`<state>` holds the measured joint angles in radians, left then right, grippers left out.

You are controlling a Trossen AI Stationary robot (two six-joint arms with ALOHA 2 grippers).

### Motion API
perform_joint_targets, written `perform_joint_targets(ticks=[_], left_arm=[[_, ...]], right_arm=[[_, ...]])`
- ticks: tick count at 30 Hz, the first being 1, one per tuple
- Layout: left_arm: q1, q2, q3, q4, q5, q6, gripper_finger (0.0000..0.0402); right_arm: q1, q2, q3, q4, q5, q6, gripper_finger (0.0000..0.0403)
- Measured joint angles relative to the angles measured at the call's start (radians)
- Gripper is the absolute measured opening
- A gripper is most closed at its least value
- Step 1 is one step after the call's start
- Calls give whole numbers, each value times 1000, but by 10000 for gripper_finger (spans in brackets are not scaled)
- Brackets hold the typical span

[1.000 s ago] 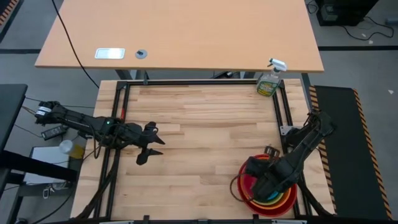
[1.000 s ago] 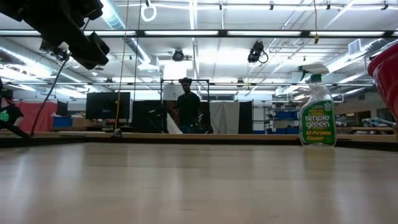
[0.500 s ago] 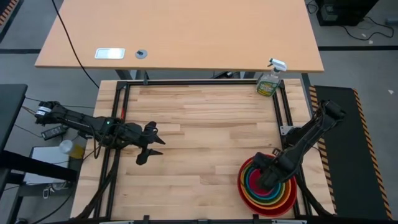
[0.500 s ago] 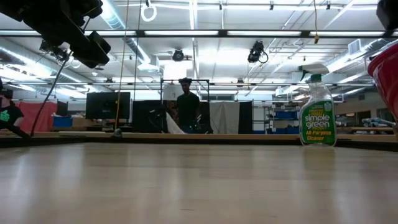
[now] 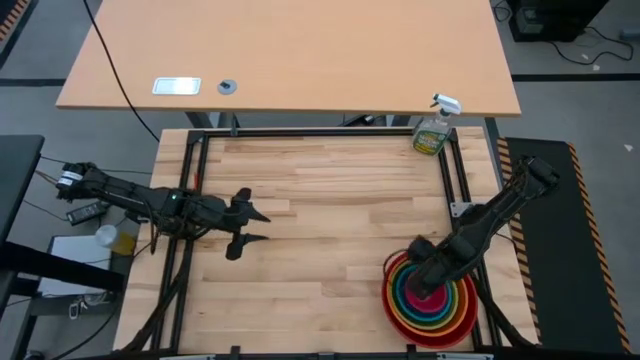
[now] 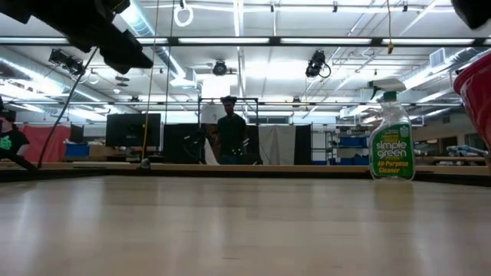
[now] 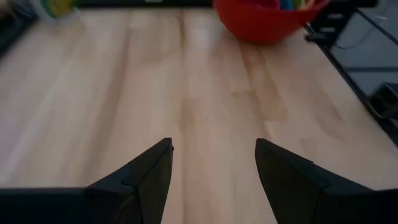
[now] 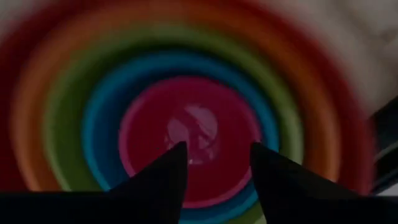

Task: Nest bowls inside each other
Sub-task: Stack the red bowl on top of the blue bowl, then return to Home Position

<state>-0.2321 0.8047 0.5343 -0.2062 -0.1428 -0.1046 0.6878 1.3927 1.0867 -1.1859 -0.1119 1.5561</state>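
Note:
The bowls stand nested in one stack [image 5: 430,300] at the table's near right, resting on the red bowl's [image 7: 261,22] base. Inside it come the orange [image 8: 28,118], lime green [image 8: 59,106] and blue [image 8: 99,118] bowls, with the pink bowl [image 8: 186,112] innermost. My right gripper [image 8: 217,155] points straight down over the pink bowl, open, with nothing between its fingers. My left gripper [image 5: 258,228] hovers open over bare wood at the table's left, far from the stack.
A green spray bottle [image 5: 432,133] stands at the table's far right corner. A black metal frame [image 5: 320,132] runs along the table's edges. Bare wood lies between the two arms. In the low view a person [image 6: 230,138] stands in the room beyond the table.
My right gripper has sunk over the stack of bowls and rolled its wrist, and the stack's coloured rings now show more fully around it. My left gripper has turned a little in place.

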Motion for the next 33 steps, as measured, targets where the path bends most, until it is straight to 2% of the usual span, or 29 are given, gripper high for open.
perform_joint_targets(ticks=[4, 9, 11, 14, 17, 19, 21, 25, 33], left_arm=[[0, 0, 0, 32, -39, 21, 231], [0, 0, 0, 35, -44, 31, 231], [0, 0, -1, 67, -55, 62, 231], [0, 0, -1, 128, -75, 88, 231], [-3, -18, -28, 223, -76, 122, 231], [0, -46, -70, 312, -74, 135, 231], [19, -80, -115, 365, -73, 146, 230], [74, -156, -158, 387, -74, 146, 230], [131, -307, -203, 411, -24, 132, 230]], right_arm=[[-11, -36, 87, -104, 155, 34, 190], [-17, -39, 125, -187, 194, 47, 189], [-21, -39, 125, -167, 300, 24, 189], [-23, -39, 124, -69, 547, -84, 188], [-36, -47, 124, -46, 747, -162, 182], [-50, -65, 122, -49, 826, -196, 177], [-68, -99, 105, -10, 859, -265, 173], [-102, -207, -11, 192, 900, -413, 164], [-222, -478, -448, 871, 849, -798, 149]])
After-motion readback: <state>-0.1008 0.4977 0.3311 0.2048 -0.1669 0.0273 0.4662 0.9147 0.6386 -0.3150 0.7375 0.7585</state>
